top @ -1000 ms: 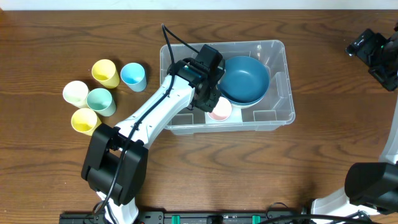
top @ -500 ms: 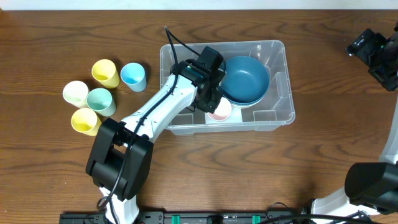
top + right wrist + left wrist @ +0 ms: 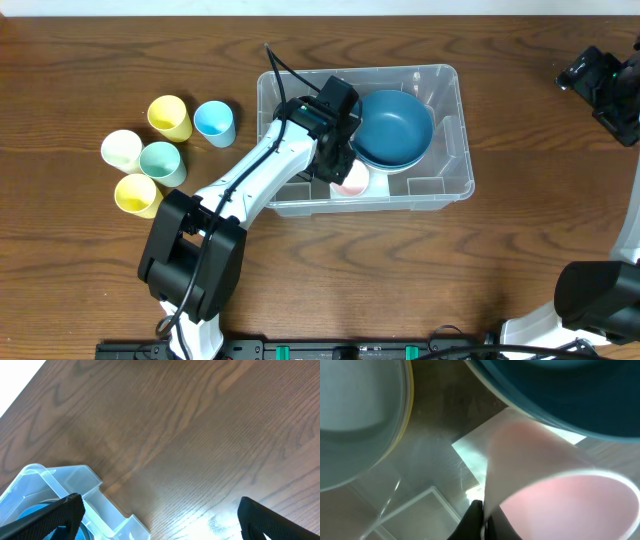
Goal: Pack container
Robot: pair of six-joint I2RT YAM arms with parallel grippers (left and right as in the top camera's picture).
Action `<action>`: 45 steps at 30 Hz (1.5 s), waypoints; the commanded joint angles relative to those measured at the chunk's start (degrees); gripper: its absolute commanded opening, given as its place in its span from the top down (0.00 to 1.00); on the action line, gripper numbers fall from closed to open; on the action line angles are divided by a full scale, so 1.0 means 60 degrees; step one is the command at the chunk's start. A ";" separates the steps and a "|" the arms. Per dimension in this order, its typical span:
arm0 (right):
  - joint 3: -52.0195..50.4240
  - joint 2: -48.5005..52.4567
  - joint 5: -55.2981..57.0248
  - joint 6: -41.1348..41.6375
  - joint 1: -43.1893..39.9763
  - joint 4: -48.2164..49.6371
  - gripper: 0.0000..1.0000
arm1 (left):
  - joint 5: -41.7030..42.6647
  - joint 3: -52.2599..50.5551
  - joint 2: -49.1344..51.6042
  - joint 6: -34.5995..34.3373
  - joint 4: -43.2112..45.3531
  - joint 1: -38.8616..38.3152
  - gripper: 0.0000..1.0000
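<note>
blue bowl [image 3: 395, 122], pink cup [image 3: 353, 181] and left arm [image 3: 268, 165] fill the middle of the container [image 3: 447, 73]; its near right corner and the table [image 3: 525, 235] beyond lie open.

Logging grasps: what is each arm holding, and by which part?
Left gripper: the pink cup, pinched by its wall at the rim, inside the container. Right gripper: nothing, jaws wide open.

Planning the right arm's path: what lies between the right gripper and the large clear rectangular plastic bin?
Only bare wooden table, from right gripper to clear plastic bin; right wrist view shows it.
</note>
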 commanded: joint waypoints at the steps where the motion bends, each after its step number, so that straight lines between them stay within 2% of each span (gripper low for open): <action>1: 0.0109 -0.0164 0.0051 0.0106 -0.0036 -0.0015 0.01 | 0.0095 -0.0058 0.0095 -0.0127 -0.0084 -0.0004 0.94; 23: 0.0109 -0.0164 0.0051 0.0106 -0.0036 -0.0015 0.01 | 0.0076 0.0546 -0.0204 -0.0160 -0.0605 -0.0004 0.94; 31: 0.0109 -0.0164 0.0047 0.0106 -0.0036 -0.0015 0.01 | -0.0612 0.0546 -0.0219 -0.0237 -0.0849 0.0007 0.94; 39: 0.0109 -0.0164 0.0051 0.0106 -0.0036 -0.0015 0.01 | -0.0699 0.0561 -0.0219 -0.0528 -0.1173 0.0007 0.94; 45: 0.0109 -0.0164 0.0051 0.0106 -0.0036 -0.0015 0.01 | -0.0703 0.1322 -0.0219 -0.0590 -0.1785 0.0007 0.94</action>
